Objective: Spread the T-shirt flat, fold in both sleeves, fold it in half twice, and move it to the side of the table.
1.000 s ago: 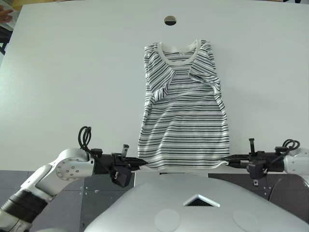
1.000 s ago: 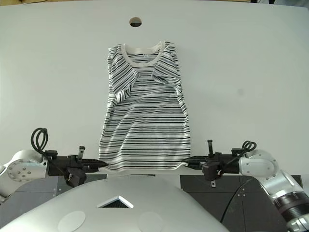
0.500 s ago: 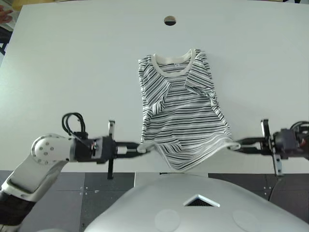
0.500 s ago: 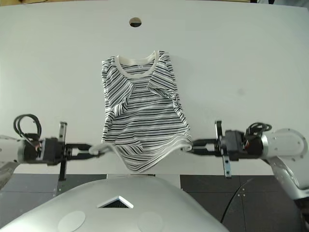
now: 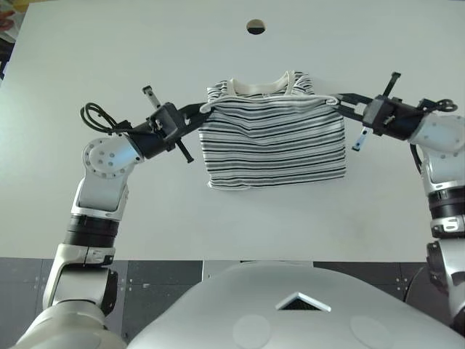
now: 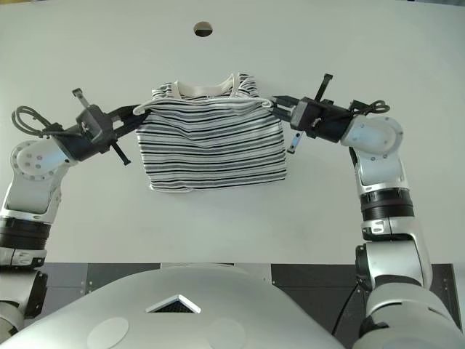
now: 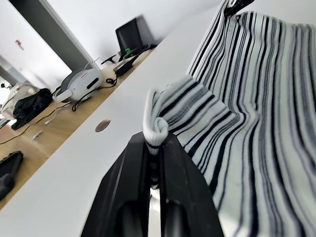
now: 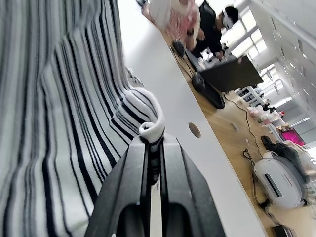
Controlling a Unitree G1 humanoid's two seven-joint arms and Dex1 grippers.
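The black-and-white striped T-shirt [image 5: 275, 142] lies on the white table [image 5: 109, 43], its lower half doubled up over the chest so the hem sits just below the white collar [image 5: 260, 85]. My left gripper [image 5: 205, 109] is shut on the hem's left corner [image 7: 157, 126]. My right gripper [image 5: 333, 99] is shut on the hem's right corner [image 8: 150, 126]. Both hold the hem a little above the cloth. The fold line runs along the shirt's near edge [image 6: 211, 183].
A round cable hole [image 5: 255, 27] sits in the table beyond the collar. Bare tabletop stretches to both sides of the shirt and toward the near edge [image 5: 218, 256]. Beyond the far edge, a wooden desk [image 7: 44, 133] carries devices and cables.
Both grippers carried the shirt's hem from the near table edge up and away to the collar, folding the shirt in half. The shirt now covers about half its former length.
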